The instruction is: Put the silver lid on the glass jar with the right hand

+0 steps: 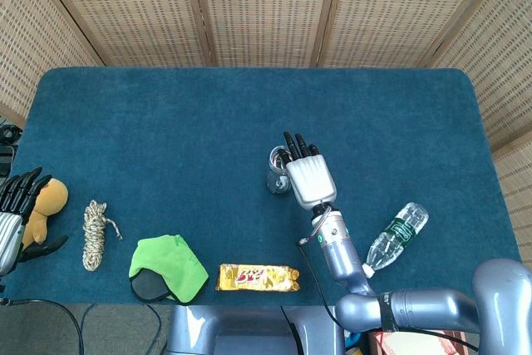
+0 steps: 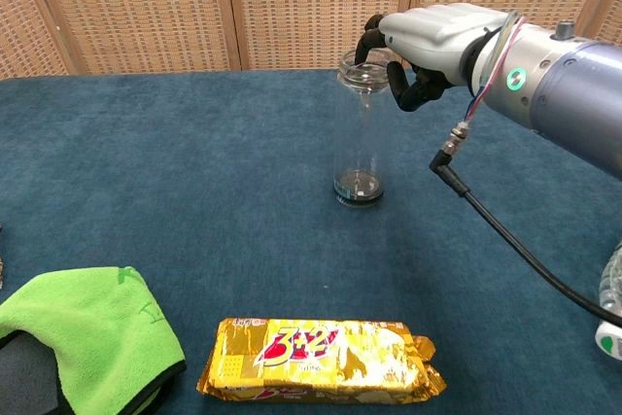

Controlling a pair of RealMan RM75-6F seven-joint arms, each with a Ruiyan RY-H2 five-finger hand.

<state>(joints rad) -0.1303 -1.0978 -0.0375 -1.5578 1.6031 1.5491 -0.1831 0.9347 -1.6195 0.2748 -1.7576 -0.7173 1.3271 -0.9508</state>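
Centrally on the fuzzy blue table (image 1: 166,122), a tall clear glass jar (image 2: 361,133) stands upright. Just beside its rim, the smooth white right hand (image 2: 428,38) curls dark fingers inward; whether it holds the silver lid cannot be told.

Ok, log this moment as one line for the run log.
right robot hand: beside glass jar mouth | jar: upright, open | silver lid: not visible | left robot hand: idle at plush toy
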